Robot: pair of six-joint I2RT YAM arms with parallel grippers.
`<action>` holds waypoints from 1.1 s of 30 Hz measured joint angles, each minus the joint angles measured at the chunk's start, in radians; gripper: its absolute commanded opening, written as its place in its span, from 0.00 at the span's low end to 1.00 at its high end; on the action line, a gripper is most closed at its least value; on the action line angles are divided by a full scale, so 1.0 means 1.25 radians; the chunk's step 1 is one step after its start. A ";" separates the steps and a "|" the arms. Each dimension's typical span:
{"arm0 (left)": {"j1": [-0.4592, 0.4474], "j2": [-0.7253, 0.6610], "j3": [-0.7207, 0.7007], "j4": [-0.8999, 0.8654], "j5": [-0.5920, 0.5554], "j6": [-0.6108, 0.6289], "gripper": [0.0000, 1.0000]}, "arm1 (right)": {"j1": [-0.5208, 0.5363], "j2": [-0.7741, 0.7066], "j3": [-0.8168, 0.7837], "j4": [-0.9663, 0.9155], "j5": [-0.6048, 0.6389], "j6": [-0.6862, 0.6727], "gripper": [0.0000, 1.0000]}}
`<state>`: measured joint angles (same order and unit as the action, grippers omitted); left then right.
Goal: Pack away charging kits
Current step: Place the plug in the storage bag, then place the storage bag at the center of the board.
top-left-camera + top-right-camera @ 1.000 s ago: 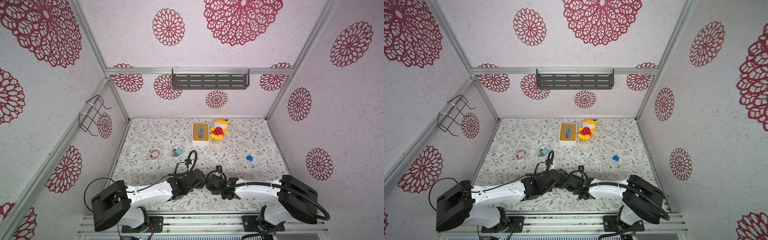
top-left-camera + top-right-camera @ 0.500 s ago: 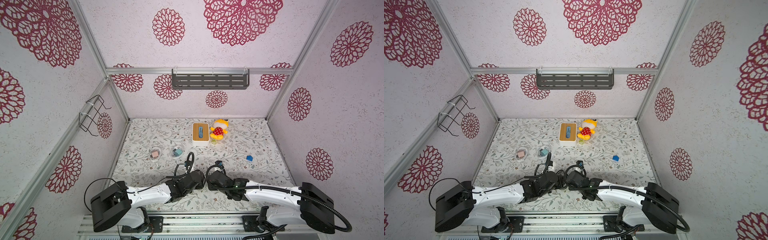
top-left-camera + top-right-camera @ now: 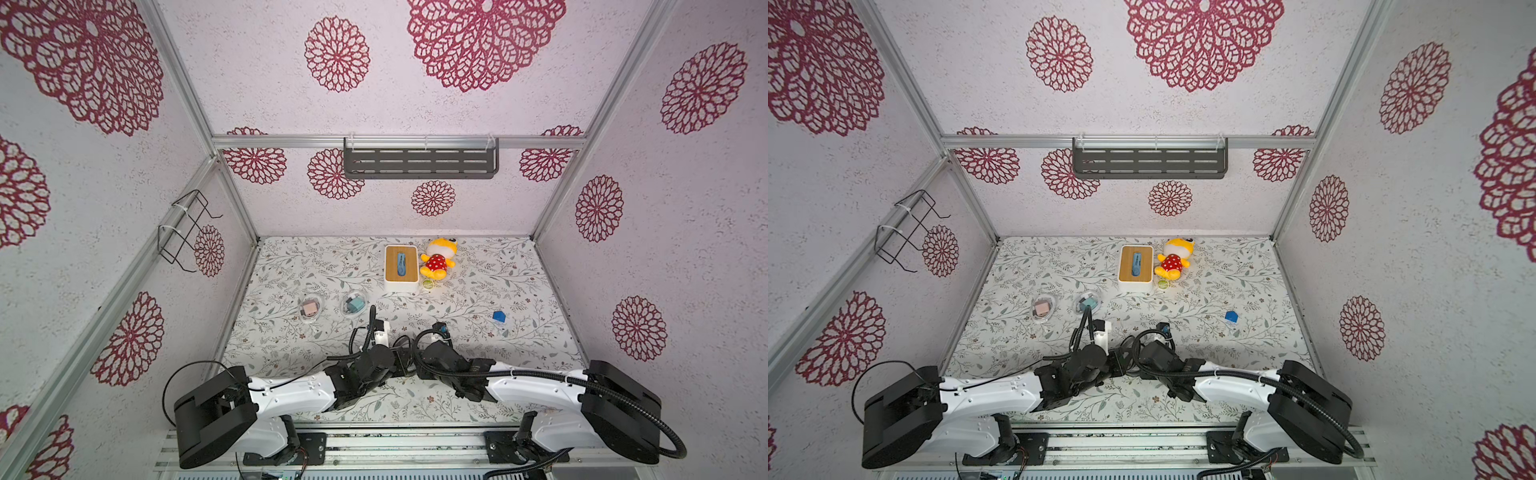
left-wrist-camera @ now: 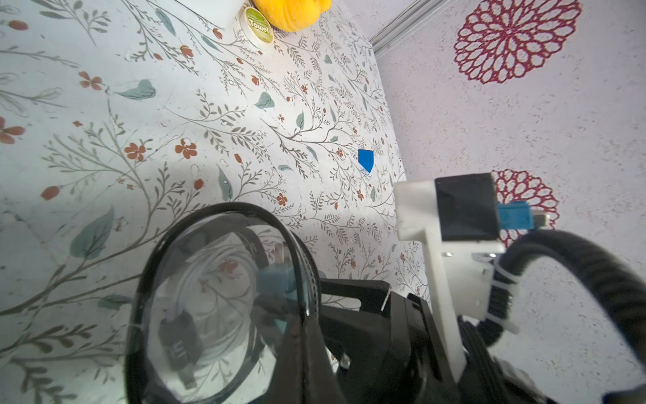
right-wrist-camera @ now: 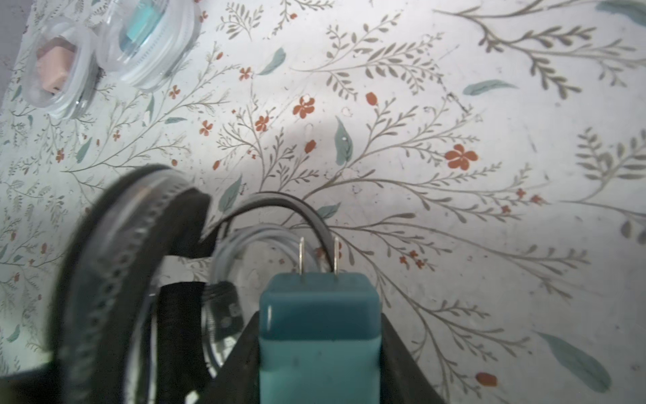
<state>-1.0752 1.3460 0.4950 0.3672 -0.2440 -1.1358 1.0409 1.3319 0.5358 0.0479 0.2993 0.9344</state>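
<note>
Two kits, pink kit (image 3: 310,308) and teal kit (image 3: 354,304), lie cased far left; left pincer (image 4: 307,335) pinches third case (image 4: 209,297), right pincer (image 5: 320,332) grips unpacked teal adapter (image 5: 320,304).

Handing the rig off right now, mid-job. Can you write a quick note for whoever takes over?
Left gripper: shut on the rim of the clear case, which looks open; coiled cable inside.
Right gripper: shut on the teal adapter, prongs forward, next to that case.
Done: pink kit and second teal kit sit in their cases on the table.
To do: insert adapter, close case, set down.
</note>
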 measured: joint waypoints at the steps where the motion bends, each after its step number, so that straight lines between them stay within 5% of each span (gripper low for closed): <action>1: 0.000 0.000 -0.007 0.011 0.000 0.000 0.00 | -0.004 -0.006 -0.009 0.005 -0.004 0.000 0.15; 11: 0.000 0.019 -0.024 0.099 0.019 -0.001 0.00 | -0.009 -0.016 -0.020 0.050 -0.028 -0.014 0.21; 18: 0.003 0.102 -0.017 0.171 0.038 -0.007 0.00 | -0.011 -0.016 -0.021 0.069 -0.034 -0.035 0.34; 27: 0.025 0.223 -0.003 0.302 0.074 -0.039 0.00 | -0.020 0.016 -0.025 0.054 -0.012 -0.041 0.36; 33: 0.027 0.233 -0.003 0.323 0.075 -0.052 0.00 | -0.021 0.040 -0.010 0.034 -0.002 -0.040 0.51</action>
<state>-1.0409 1.6375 0.4915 0.7712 -0.1501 -1.2015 1.0149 1.3815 0.5236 0.0906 0.2966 0.8848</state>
